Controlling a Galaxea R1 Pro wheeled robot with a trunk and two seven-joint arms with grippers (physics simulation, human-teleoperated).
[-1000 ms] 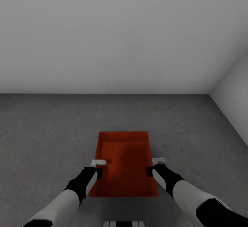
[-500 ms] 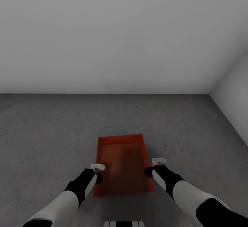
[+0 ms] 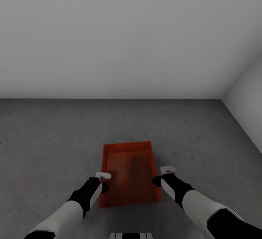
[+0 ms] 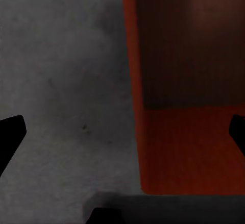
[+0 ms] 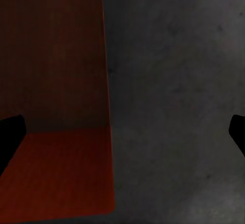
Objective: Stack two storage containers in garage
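Floor [image 3: 54,141]: dark grey concrete, bounded by white walls [image 3: 131,32].
Container [image 3: 130,173]: orange-red bin on the floor, between both pincers.
Left pincer [image 3: 103,176]: spread apart, over the bin's left wall.
Right pincer [image 3: 167,169]: spread apart, over its right wall.

White forearms, black wrists, white-tipped left gripper [image 3: 103,176]

I've got bare floor [image 3: 54,133] all round the container [image 3: 129,173]; only obstacles are back wall [image 3: 109,50] and side wall [image 3: 247,104] to my right, both well apart.
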